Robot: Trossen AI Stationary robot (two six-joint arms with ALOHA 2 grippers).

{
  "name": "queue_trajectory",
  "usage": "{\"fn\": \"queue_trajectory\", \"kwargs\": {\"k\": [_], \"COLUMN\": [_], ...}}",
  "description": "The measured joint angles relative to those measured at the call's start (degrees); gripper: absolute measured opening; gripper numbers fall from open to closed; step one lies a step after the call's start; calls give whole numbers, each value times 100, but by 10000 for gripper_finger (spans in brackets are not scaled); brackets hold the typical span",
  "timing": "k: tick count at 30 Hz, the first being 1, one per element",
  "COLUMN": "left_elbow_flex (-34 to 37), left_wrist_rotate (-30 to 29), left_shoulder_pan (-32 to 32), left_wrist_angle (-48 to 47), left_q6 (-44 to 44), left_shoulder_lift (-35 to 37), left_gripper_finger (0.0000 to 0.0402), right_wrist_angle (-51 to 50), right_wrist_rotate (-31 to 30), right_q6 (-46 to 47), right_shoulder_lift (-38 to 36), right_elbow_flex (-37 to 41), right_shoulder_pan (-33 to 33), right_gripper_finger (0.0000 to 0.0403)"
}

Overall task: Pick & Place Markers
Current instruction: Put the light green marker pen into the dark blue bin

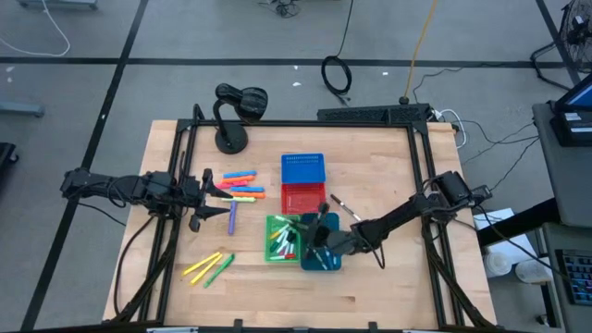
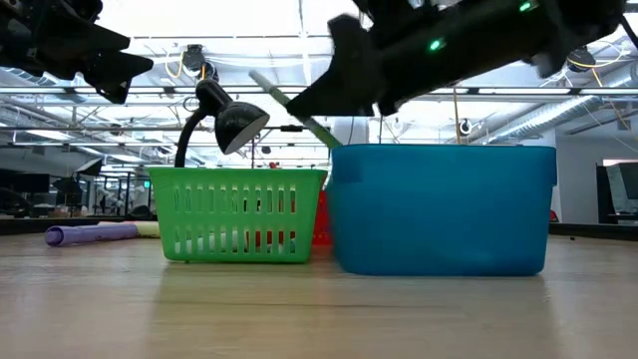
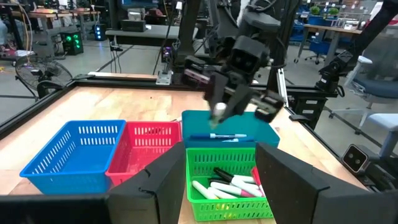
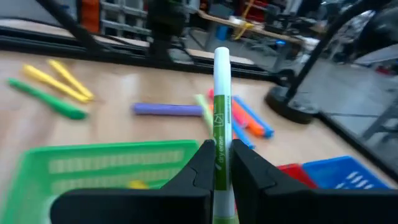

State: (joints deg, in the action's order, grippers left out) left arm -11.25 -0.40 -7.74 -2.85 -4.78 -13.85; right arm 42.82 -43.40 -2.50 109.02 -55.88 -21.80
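Held marker (image 4: 221, 124): lower end cut off by the picture's edge, label print too blurred to read.
Teal bin (image 2: 441, 207): contents hidden behind its solid wall in the low view.
Left pincer (image 3: 211, 180): fingertips cut off.

A robotics lab (open ceiling trusses (image 2: 299, 95), workbenches (image 3: 62, 12), cabled concrete floor (image 1: 185, 37)).

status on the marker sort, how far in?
Partly done. Several markers already lie in the green bin, one in the teal bin. The right gripper holds a green-and-white marker above the bins. Left: the purple marker, the yellow and green pair and the cluster. The left gripper waits open.
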Motion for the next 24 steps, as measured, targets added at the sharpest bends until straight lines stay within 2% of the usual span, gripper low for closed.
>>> {"fn": "queue_trajectory", "kwargs": {"k": [4,7,9,12,17,24], "left_elbow_flex": [0,0,0,0,0,0], "left_wrist_rotate": [2,2,4,4,4,4], "left_shoulder_pan": [-1,0,0,0,1,1], "left_wrist_angle": [2,2,1,1,2,2], "left_q6": [0,0,0,0,0,0], "left_shoulder_lift": [0,0,-2,-1,0,0], "left_gripper_finger": [198,198,198,198,198,198], "right_wrist_angle": [-1023,-2527,-3403,-4176,-3850,-2553], "right_wrist_rotate": [1,56,326,461,461,501], "right_q6": [1289,2708,3636,4334,4736,4662], "right_shoulder_lift": [-409,-924,-1220,-1509,-1509,-1417], "right_elbow_flex": [0,0,0,51,458,1050], "right_shoulder_pan": [-271,-497,-611,-808,-883,-738], "right_gripper_finger": [18,18,18,19,27,81]}}
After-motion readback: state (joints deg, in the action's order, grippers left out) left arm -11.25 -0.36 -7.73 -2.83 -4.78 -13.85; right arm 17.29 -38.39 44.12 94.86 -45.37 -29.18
